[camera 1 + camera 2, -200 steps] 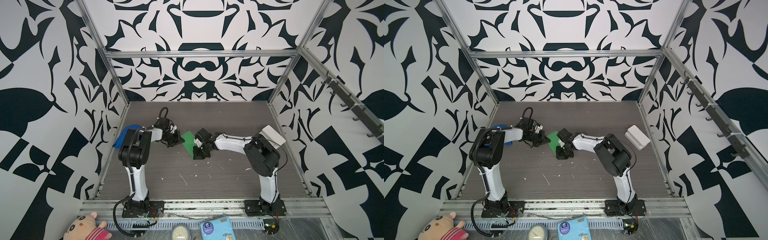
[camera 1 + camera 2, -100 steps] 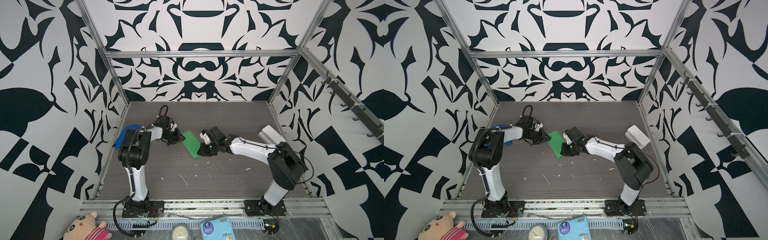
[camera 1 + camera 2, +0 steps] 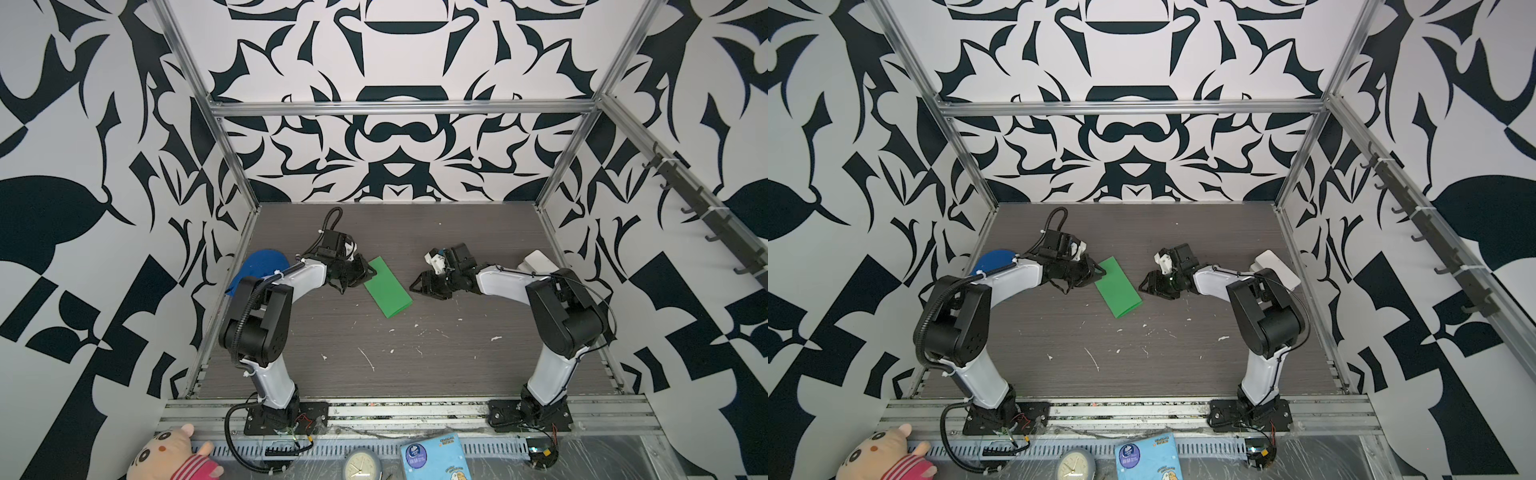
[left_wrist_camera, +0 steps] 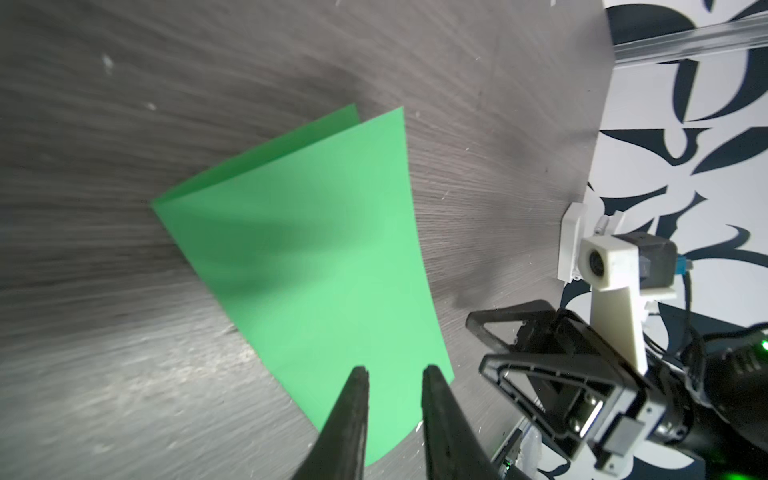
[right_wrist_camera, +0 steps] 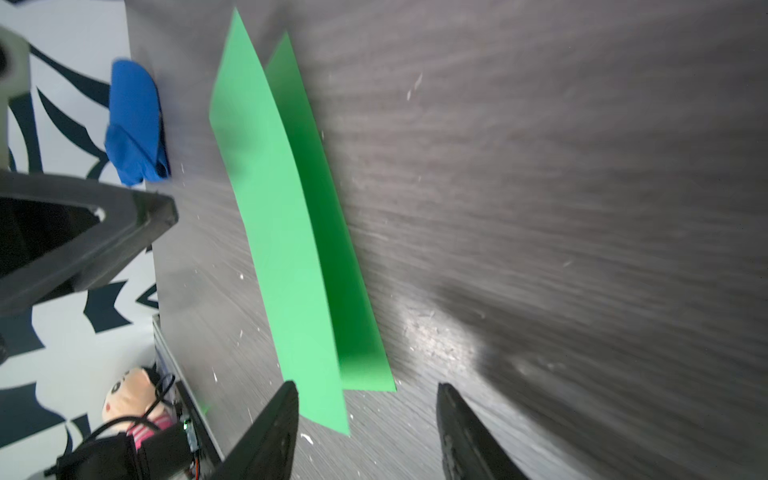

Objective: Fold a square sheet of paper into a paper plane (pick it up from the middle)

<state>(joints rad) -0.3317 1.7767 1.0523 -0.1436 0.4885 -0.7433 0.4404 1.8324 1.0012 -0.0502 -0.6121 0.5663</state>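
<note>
Half-fold done, paper (image 3: 387, 287) mid-frame. Left gripper (image 4: 395, 370) slightly parted, right gripper (image 5: 368, 385) spread; neither holds. Next: pinch corner, fold nose.

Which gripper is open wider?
The right gripper: its fingers stand well apart, near the end of the folded green paper. The left gripper shows only a narrow gap, with its tips over the paper's edge.

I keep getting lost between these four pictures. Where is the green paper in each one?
In a top view: green paper on the table, between left gripper and right gripper.
In a top view: green paper, same spot.
Left wrist view: just ahead of the fingertips.
Right wrist view: folded strip beside the fingertips.
Shared landmark: blue cap, missing only from the left wrist view.
</note>
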